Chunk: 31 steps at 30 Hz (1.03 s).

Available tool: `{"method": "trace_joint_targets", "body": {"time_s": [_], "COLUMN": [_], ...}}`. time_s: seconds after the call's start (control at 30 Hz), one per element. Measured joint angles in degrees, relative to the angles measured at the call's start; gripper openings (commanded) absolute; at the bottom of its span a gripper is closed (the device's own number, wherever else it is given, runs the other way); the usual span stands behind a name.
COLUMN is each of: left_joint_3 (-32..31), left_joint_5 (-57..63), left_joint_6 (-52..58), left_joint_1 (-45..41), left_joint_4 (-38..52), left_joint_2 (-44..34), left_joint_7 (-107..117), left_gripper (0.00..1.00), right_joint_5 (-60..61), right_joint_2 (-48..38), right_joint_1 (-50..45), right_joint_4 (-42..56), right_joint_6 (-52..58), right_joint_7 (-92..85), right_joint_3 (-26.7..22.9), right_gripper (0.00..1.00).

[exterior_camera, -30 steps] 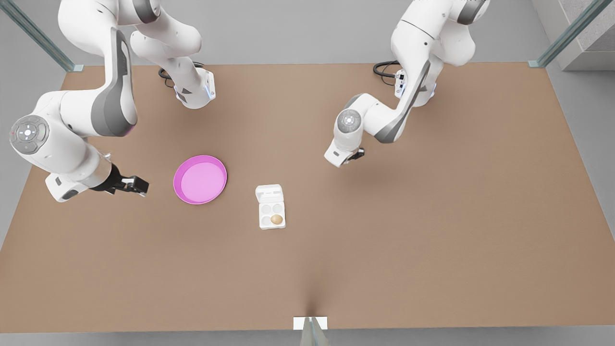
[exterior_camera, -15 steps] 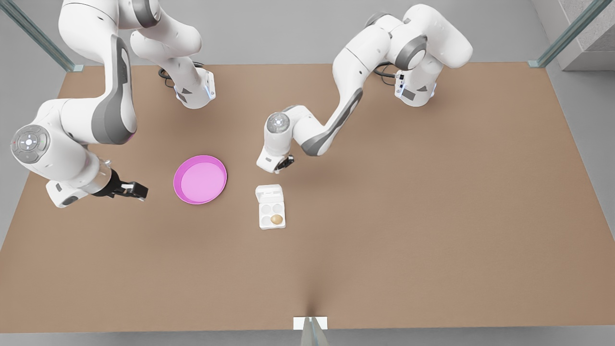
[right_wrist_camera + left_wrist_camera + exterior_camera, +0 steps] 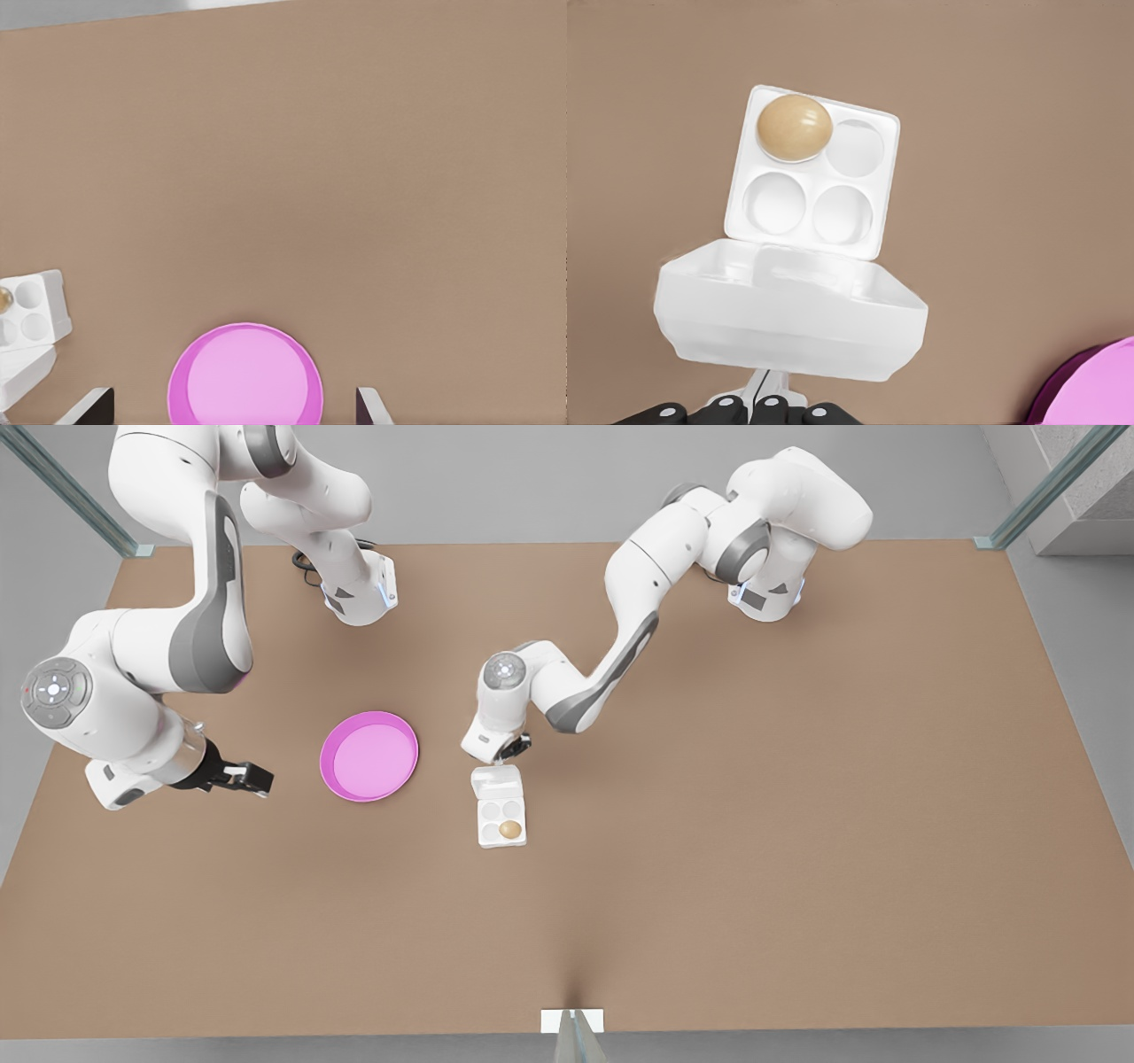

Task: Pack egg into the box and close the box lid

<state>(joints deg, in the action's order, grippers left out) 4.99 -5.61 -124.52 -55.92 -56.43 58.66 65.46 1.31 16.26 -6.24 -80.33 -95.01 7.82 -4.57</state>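
We see the smooth tan oval egg point(image 3: 509, 829) seated in the 5 o'clock cup of the white moulded box point(image 3: 502, 821); its box lid point(image 3: 496, 781) lies open at 12 o'clock. The left gripper point(image 3: 508, 755) hovers at the lid, fingers indiscernible. The right gripper point(image 3: 252, 777), fingers apart, waits at 9 o'clock of the round glossy pink plate point(image 3: 368, 755) on the matte brown table point(image 3: 797, 824).

Above the box point(image 3: 502, 822) the room stands free over its cups; the left end effector point(image 3: 507, 754) crowds the box lid point(image 3: 496, 780) at the outer edge. The pink plate point(image 3: 369, 755) lies between the right end effector point(image 3: 251, 776) and the box. The worktop point(image 3: 797, 824) elsewhere lies bare.
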Motion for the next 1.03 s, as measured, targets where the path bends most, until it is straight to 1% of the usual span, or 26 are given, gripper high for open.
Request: {"method": "trace_joint_targets", "body": {"time_s": [0.17,0.3,0.37,0.4,0.47,0.53,0.57,0.6,0.63,0.67,0.7,0.73,0.77,0.8,0.83,0.87,0.9,0.93,1.03], "left_joint_3": [0.02,0.11,0.12,0.24,0.30,0.54,0.85,0.33,-3.06,-3.84,-3.02,-3.00,-2.43,1.36,-1.27,-5.72,-6.16,-6.21,-6.49], "left_joint_5": [1.04,1.44,1.53,1.58,2.18,3.13,3.75,4.43,4.95,4.76,3.67,2.63,1.92,1.49,1.61,2.74,3.71,4.66,6.59], "left_joint_6": [0.41,0.41,0.43,0.42,-0.40,-1.55,2.79,11.23,22.73,37.48,45.59,50.94,54.04,55.50,45.41,42.51,41.73,41.64,42.20], "left_joint_1": [0.88,0.90,0.90,0.85,1.86,2.56,3.26,6.09,13.69,20.90,28.87,35.94,42.95,45.76,48.24,51.24,51.93,52.08,51.65], "left_joint_4": [1.63,5.56,6.15,8.42,11.24,12.70,12.44,11.72,6.59,6.15,6.24,6.17,5.85,4.67,-14.55,-21.14,-24.49,-26.66,-27.01], "left_joint_2": [0.01,2.09,2.30,4.59,6.66,7.42,4.46,-1.95,-11.04,-17.25,-20.39,-22.56,-25.08,-27.44,-40.12,-46.19,-50.28,-52.67,-52.94], "left_joint_7": [-0.42,-0.25,-0.14,-0.15,-1.19,-2.18,-2.25,-3.06,-13.09,-27.07,-36.16,-45.65,-55.09,-59.31,-59.25,-59.27,-59.39,-59.51,-59.95], "left_gripper": [0.21,0.21,0.21,0.21,0.21,0.21,0.21,0.48,1.00,1.00,1.00,1.00,1.00,1.00,1.00,1.00,1.00,1.00,1.00], "right_joint_5": [0.23,0.02,-0.16,-0.22,-0.34,-0.34,-0.34,-0.34,-0.34,-0.30,-0.26,-0.26,-0.26,-0.33,0.18,-0.18,-0.20,-0.02,0.10], "right_joint_2": [0.16,0.90,1.23,1.26,1.24,1.27,1.27,1.29,1.23,1.23,1.23,1.24,1.23,1.15,1.15,1.14,1.15,1.14,1.14], "right_joint_1": [0.01,0.01,0.00,0.00,0.00,-0.01,-0.12,-0.14,-0.06,-0.08,-0.01,0.02,0.10,0.11,1.04,1.78,1.22,1.32,1.24], "right_joint_4": [0.56,1.55,2.07,2.11,2.11,2.11,2.11,2.11,2.11,2.67,2.97,3.30,3.34,3.85,4.77,4.83,4.83,4.83,4.83], "right_joint_6": [0.00,-0.09,-0.09,-0.09,-0.09,-0.09,0.00,0.00,0.00,0.05,0.02,0.07,0.08,0.09,0.48,0.53,0.53,0.53,0.50], "right_joint_7": [0.00,-0.09,-0.09,-0.09,-0.09,-0.18,-0.18,-0.12,-0.17,-0.11,-0.01,-0.07,-0.09,-0.44,-1.01,-1.14,-1.09,-1.06,-1.05], "right_joint_3": [0.00,0.00,0.00,0.00,0.00,0.00,0.00,0.00,0.00,0.00,0.00,0.00,-0.08,-0.09,-0.96,-1.08,-1.05,-1.05,-1.06], "right_gripper": [1.00,1.00,1.00,1.00,1.00,1.00,1.00,1.00,1.00,1.00,1.00,1.00,1.00,1.00,1.00,1.00,1.00,1.00,1.00]}}
